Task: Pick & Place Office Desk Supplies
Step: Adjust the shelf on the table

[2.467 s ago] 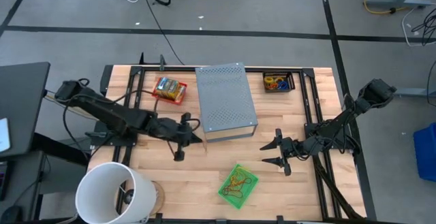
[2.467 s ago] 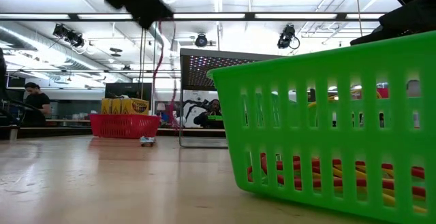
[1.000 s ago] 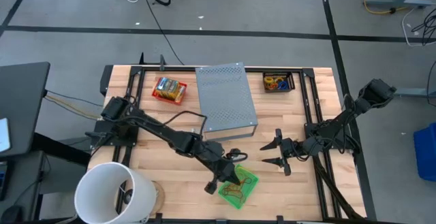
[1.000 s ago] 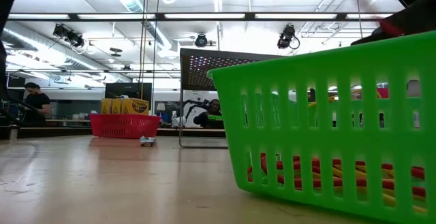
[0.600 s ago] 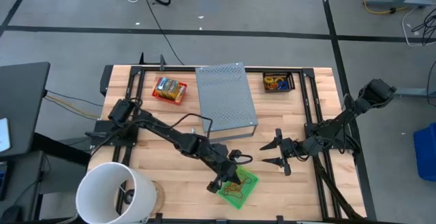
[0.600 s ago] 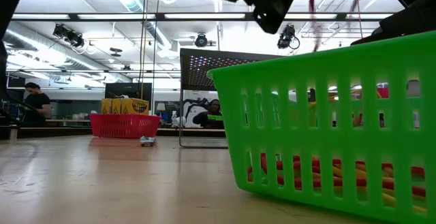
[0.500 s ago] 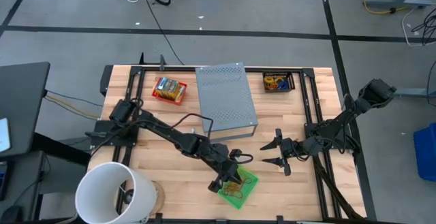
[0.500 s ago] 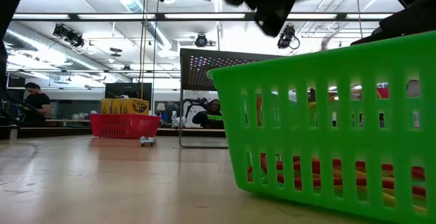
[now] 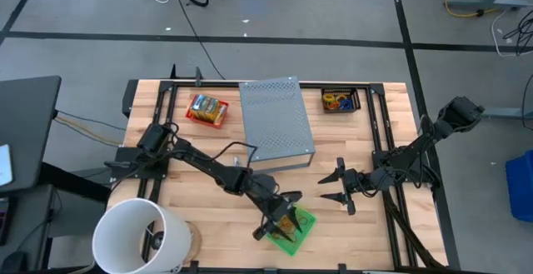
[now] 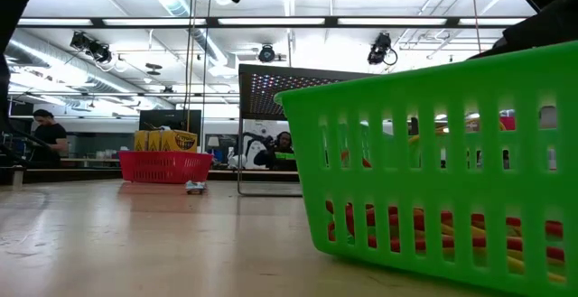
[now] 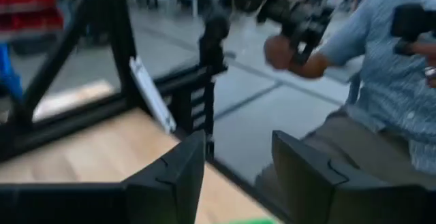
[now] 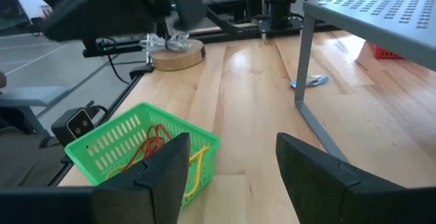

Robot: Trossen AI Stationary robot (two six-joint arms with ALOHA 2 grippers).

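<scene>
The left gripper is seen above the green basket at six o'clock, fingers now parted — a rubber band was probably just dropped among the rubber bands there.

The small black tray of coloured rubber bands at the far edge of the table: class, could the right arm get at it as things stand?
Probably yes. The right gripper waits with jaws open over bare wood, and the small black tray lies on its side, beside the grey perforated metal box, with nothing between.
</scene>
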